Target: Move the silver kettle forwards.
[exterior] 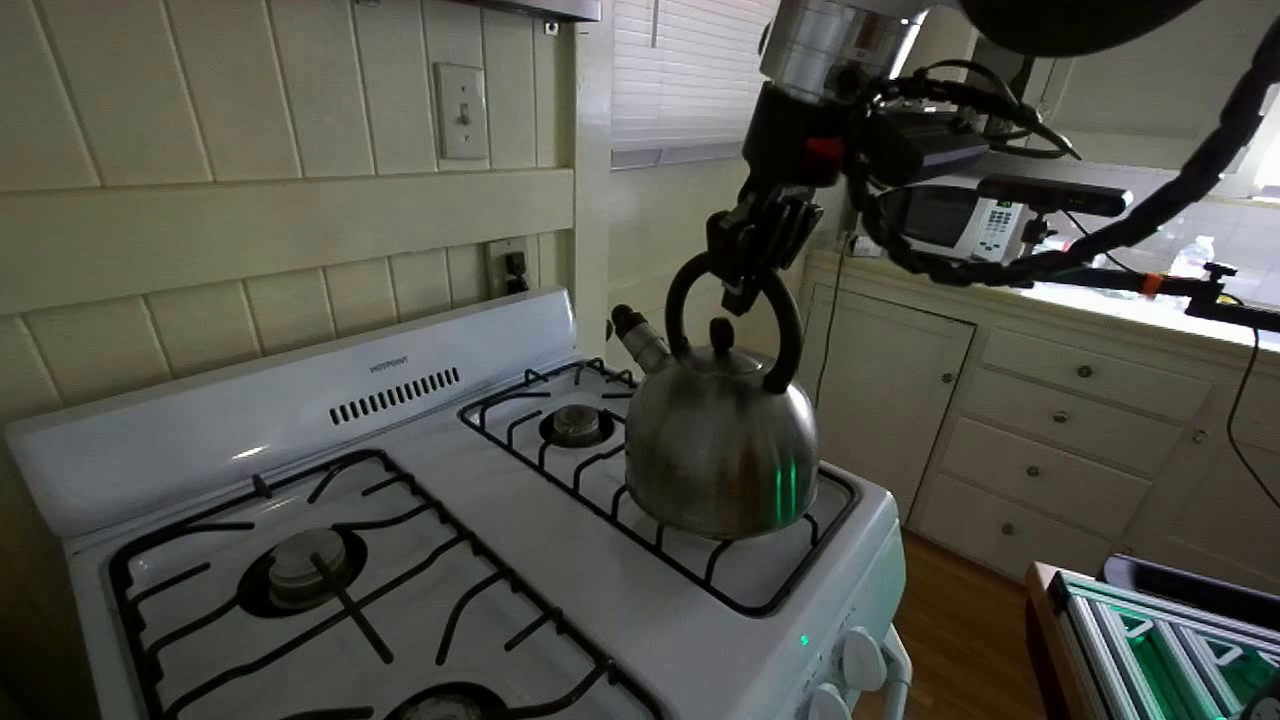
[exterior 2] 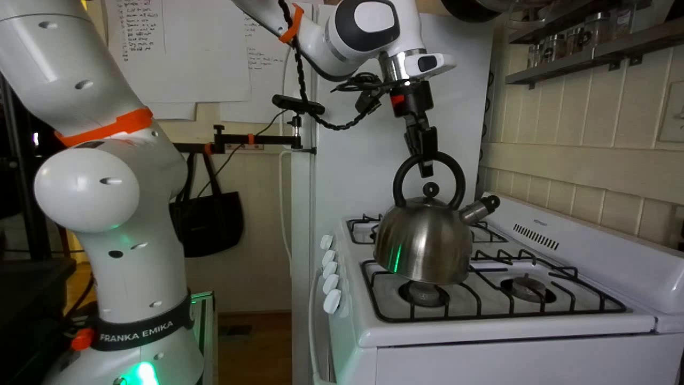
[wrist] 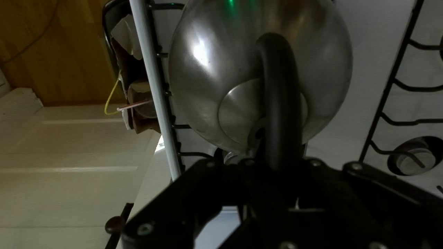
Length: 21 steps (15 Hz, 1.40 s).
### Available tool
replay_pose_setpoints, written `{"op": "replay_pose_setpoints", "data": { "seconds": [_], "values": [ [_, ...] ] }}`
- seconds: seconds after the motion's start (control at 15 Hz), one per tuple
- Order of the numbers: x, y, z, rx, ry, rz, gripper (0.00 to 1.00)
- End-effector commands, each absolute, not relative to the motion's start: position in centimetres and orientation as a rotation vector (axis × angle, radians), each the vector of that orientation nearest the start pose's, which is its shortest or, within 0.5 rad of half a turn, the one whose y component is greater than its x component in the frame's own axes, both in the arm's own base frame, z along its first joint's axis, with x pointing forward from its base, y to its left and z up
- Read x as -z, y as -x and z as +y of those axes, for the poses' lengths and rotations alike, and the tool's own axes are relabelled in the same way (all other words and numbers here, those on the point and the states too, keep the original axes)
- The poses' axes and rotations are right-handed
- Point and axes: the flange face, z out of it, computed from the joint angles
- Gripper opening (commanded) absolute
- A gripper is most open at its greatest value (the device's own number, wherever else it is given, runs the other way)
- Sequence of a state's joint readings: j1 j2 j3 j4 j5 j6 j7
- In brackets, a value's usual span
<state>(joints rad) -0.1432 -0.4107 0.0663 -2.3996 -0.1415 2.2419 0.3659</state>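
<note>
The silver kettle (exterior: 722, 445) is a rounded steel kettle with a dark loop handle and a short spout. It also shows in an exterior view (exterior 2: 425, 243), slightly tilted and seemingly a little above the stove grate. My gripper (exterior: 745, 285) is shut on the top of the handle, as also shows in an exterior view (exterior 2: 426, 163). In the wrist view the handle runs down between the dark fingers (wrist: 277, 169), with the kettle body (wrist: 214, 69) beyond. The fingertips' contact with the handle is too dark to make out there.
The white stove (exterior: 480, 480) carries black grates (exterior 2: 497, 310) and several burners. Its back panel (exterior 2: 577, 240) rises behind, and knobs (exterior 2: 331, 299) line its front. A tall white fridge (exterior 2: 363, 160) stands beside it. A wall shelf (exterior 2: 582, 59) with jars hangs above.
</note>
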Motion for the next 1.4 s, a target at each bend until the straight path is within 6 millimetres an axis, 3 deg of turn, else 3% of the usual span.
{"op": "replay_pose_setpoints", "data": {
  "seconds": [0.0, 0.87, 1.33],
  "values": [
    [-50.7, -46.9, -3.4, 0.523, 3.164, 0.592, 0.02],
    [-52.2, -51.6, -4.9, 0.638, 3.141, 0.602, 0.02],
    [-52.2, -56.0, -6.0, 0.731, 3.139, 0.559, 0.02]
  ]
}}
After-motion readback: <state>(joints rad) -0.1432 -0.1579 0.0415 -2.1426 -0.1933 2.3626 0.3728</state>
